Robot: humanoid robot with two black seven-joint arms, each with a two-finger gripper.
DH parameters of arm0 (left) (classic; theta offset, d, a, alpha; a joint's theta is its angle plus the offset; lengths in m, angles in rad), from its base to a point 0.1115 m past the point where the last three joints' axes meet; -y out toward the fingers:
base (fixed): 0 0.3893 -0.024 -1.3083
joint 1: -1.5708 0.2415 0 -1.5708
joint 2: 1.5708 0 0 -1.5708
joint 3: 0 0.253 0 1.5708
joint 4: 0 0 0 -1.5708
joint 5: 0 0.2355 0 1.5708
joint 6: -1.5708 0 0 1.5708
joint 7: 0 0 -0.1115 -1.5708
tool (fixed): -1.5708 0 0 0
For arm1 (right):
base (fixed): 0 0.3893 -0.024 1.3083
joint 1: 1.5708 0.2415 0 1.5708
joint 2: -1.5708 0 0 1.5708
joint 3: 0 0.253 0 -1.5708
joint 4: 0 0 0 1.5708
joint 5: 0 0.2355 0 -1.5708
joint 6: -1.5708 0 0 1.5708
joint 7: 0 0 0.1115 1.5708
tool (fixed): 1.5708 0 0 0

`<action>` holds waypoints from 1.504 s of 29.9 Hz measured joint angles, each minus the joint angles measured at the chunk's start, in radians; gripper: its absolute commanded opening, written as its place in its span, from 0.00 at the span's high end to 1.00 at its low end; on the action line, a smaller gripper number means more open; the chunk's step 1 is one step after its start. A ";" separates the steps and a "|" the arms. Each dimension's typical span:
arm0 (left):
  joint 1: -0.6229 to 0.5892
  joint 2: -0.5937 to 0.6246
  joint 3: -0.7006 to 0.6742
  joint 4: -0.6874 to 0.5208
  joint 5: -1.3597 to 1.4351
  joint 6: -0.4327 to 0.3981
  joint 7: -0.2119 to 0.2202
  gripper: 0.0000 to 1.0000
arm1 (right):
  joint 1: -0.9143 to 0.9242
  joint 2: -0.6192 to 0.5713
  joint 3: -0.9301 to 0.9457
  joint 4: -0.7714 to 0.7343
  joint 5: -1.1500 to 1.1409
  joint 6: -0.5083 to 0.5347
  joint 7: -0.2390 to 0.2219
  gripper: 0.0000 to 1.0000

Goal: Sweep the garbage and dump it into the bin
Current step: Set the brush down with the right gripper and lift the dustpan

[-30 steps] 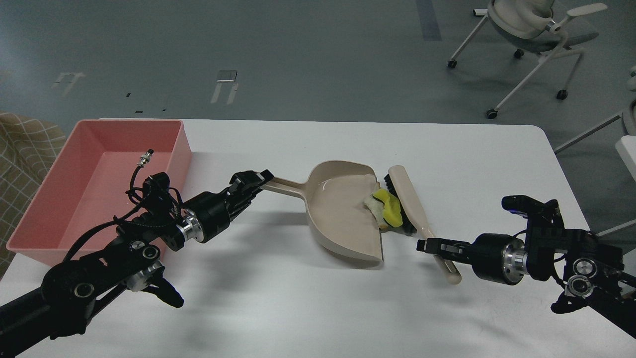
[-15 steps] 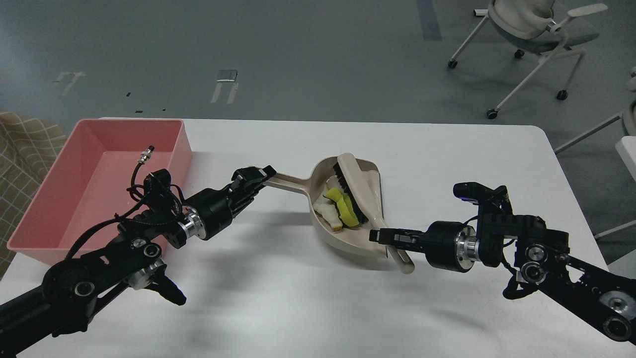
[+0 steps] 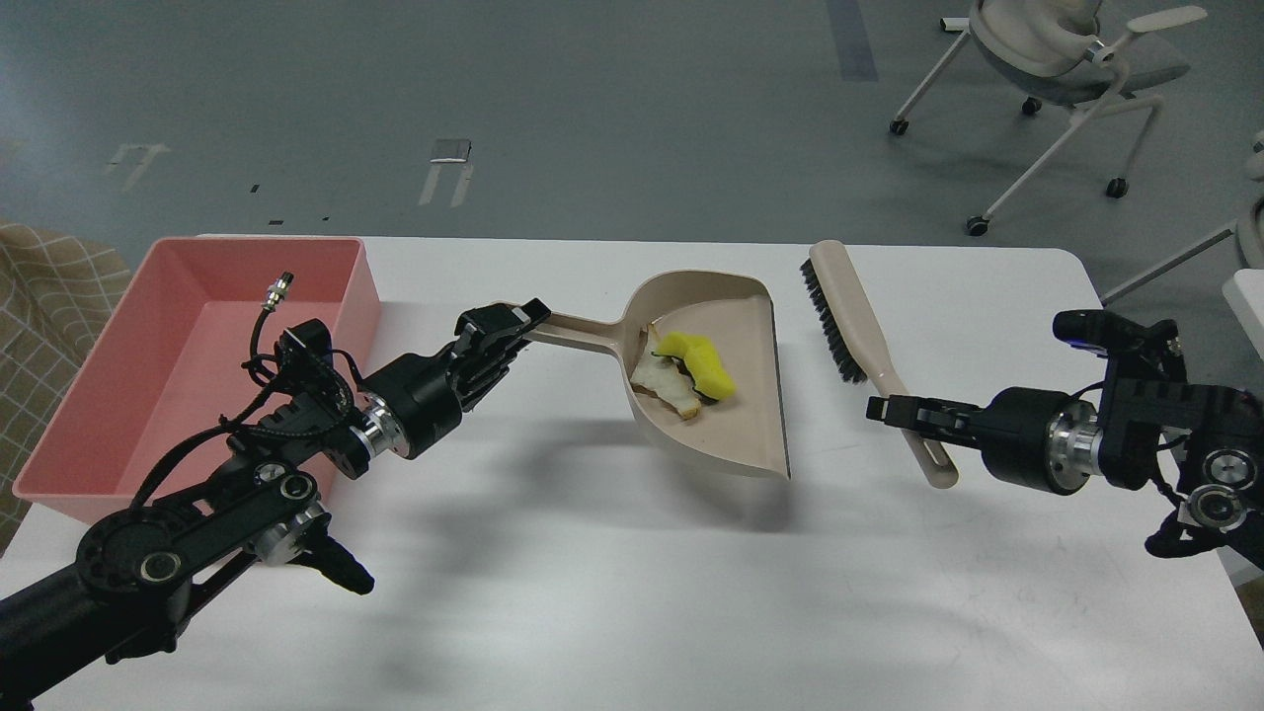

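Note:
A beige dustpan (image 3: 731,395) is lifted a little above the white table, its shadow beneath it. My left gripper (image 3: 513,321) is shut on its long handle. Two garbage scraps lie in the pan: a bright yellow curved piece (image 3: 703,363) and a pale off-white wedge (image 3: 666,378) beside it. My right gripper (image 3: 894,410) is shut on the handle of a beige brush (image 3: 849,316) with black bristles, held right of the pan and apart from it. The pink bin (image 3: 212,346) stands at the table's left, with no scraps showing inside.
The white table (image 3: 632,573) runs to its far edge just behind the dustpan and brush. A checked beige cloth (image 3: 49,286) lies left of the bin. Office chairs (image 3: 1066,69) stand on the grey floor at the far right.
The brush swept both scraps into the dustpan, then my right gripper drew it back out to the right. The dustpan has risen and turned slightly, with the scraps inside.

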 measured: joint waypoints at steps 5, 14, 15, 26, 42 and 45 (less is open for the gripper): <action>0.001 -0.002 -0.026 0.000 -0.003 0.009 -0.001 0.87 | -0.041 -0.133 0.000 -0.027 -0.002 0.000 0.003 1.00; 0.001 0.000 -0.050 0.000 -0.016 0.011 0.004 0.87 | -0.144 -0.280 -0.002 -0.004 0.061 0.000 0.020 1.00; 0.000 0.000 -0.050 0.000 -0.016 0.011 0.005 0.87 | -0.152 -0.285 -0.002 -0.003 0.077 0.000 0.020 1.00; -0.003 -0.001 -0.053 0.001 -0.018 0.012 0.007 0.87 | -0.196 -0.252 0.000 -0.008 0.121 0.000 0.020 0.81; -0.007 0.006 -0.058 -0.003 -0.018 0.012 0.008 0.87 | -0.195 -0.248 0.041 -0.014 0.137 0.000 -0.001 0.29; -0.009 0.009 -0.060 -0.003 -0.019 0.011 0.010 0.87 | -0.195 -0.248 0.085 -0.015 0.167 0.000 -0.002 0.13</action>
